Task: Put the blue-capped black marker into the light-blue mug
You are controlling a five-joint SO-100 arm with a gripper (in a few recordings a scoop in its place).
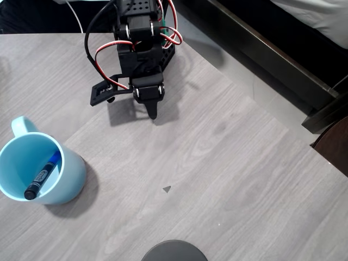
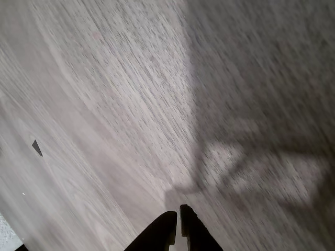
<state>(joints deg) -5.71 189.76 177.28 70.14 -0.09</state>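
Observation:
The light-blue mug (image 1: 38, 169) stands upright at the left edge of the overhead view, its handle pointing to the back. The blue-capped black marker (image 1: 42, 176) leans inside it, black end at the near rim and blue cap deeper in. My gripper (image 1: 153, 112) is at the back of the table, well to the right of the mug and apart from it. In the wrist view its two black fingertips (image 2: 178, 222) meet with only a thin slit between them and nothing held, over bare grey wood.
The grey wood-grain table (image 1: 217, 163) ends at a diagonal edge on the right, with a dark frame (image 1: 272, 60) beyond. A small dark triangular mark (image 1: 167, 188) lies mid-table. A dark round object (image 1: 174, 251) sits at the bottom edge.

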